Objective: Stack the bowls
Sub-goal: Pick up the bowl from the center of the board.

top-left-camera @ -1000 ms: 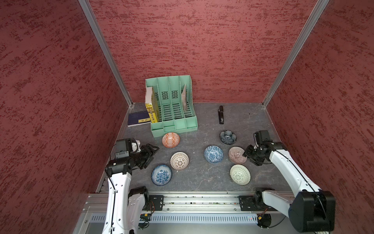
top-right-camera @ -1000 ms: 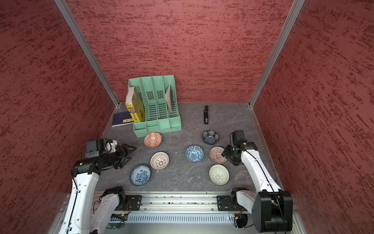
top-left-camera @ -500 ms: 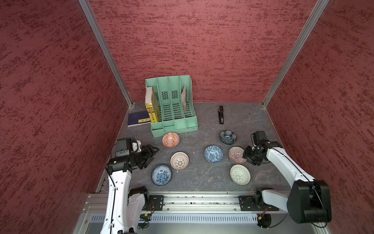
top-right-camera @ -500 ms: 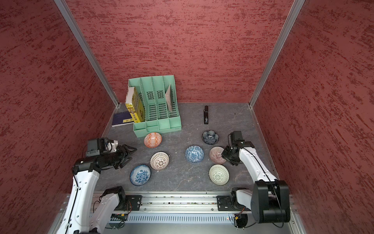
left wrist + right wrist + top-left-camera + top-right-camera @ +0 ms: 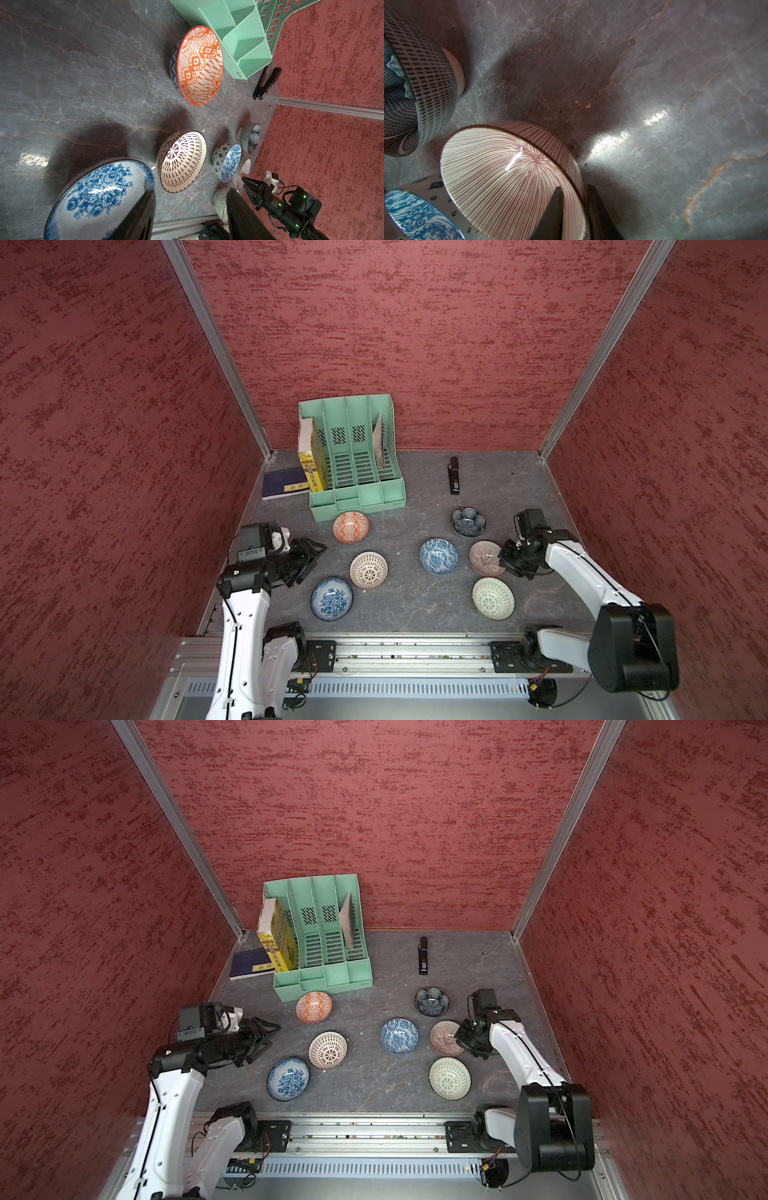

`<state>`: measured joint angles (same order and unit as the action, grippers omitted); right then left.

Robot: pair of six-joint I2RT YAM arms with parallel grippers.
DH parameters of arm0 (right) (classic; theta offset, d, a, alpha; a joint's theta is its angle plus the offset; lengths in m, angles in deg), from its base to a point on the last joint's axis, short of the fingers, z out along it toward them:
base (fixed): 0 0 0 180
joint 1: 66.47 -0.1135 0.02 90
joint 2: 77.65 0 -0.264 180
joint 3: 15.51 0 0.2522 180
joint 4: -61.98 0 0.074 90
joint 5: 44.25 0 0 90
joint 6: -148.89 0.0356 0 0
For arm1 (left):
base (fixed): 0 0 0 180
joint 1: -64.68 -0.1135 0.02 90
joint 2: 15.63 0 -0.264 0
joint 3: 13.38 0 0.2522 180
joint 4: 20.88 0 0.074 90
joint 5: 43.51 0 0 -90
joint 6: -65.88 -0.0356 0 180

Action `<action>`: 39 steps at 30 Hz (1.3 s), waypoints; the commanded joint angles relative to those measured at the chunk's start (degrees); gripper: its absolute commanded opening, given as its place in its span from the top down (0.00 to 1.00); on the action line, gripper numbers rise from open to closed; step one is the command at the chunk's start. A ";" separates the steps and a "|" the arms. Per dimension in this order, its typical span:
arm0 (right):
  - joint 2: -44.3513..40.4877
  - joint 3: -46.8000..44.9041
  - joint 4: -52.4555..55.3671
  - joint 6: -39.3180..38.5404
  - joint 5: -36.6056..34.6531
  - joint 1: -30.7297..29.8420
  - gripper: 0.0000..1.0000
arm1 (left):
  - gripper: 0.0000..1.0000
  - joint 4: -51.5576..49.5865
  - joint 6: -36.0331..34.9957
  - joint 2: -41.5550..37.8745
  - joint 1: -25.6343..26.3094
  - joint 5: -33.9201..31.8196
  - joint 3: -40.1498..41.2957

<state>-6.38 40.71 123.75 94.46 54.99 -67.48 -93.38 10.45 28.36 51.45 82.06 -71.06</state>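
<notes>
- Seven small round patterned ceramic bowls in all: one orange geometric bowl (image 5: 351, 526), one brown lattice bowl (image 5: 368, 570), one green lattice bowl (image 5: 493, 598), one pink-brown striped bowl (image 5: 484, 558), one dark blue-grey petal-shaped bowl (image 5: 468, 522), and two blue-white floral bowls (image 5: 331, 598) (image 5: 438, 556).
- One mint-green plastic file organiser (image 5: 374, 499), with four upright slots.
- Three books: one yellow book (image 5: 311, 472), one dark blue book (image 5: 284, 484), one thin pale booklet (image 5: 377, 439).
- One black stapler (image 5: 454, 475).
- Two white-and-black robot arms (image 5: 245, 614) (image 5: 582, 568).
</notes>
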 commanded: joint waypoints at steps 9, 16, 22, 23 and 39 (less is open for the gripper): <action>0.88 -0.68 -1.62 -1.26 0.01 -0.20 0.84 | 0.45 0.05 -2.04 0.22 -0.48 0.75 -0.99; 1.46 -0.74 -1.87 -1.66 1.17 -0.14 0.99 | 0.46 0.02 -2.14 0.70 -0.43 1.13 -1.01; -0.40 1.20 0.76 -1.98 2.45 -0.17 1.00 | 0.46 -0.31 -2.18 0.51 -0.43 1.47 -1.13; -1.24 2.00 1.68 -2.01 2.66 -0.21 1.00 | 0.46 -0.37 -2.22 0.57 -0.44 1.56 -1.16; -4.04 26.38 20.64 -4.48 8.91 -2.75 1.00 | 0.45 -9.36 -9.78 7.20 0.90 4.31 -13.56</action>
<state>-10.58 63.07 139.94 90.95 60.58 -68.55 -98.67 4.75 34.17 51.67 85.47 -80.92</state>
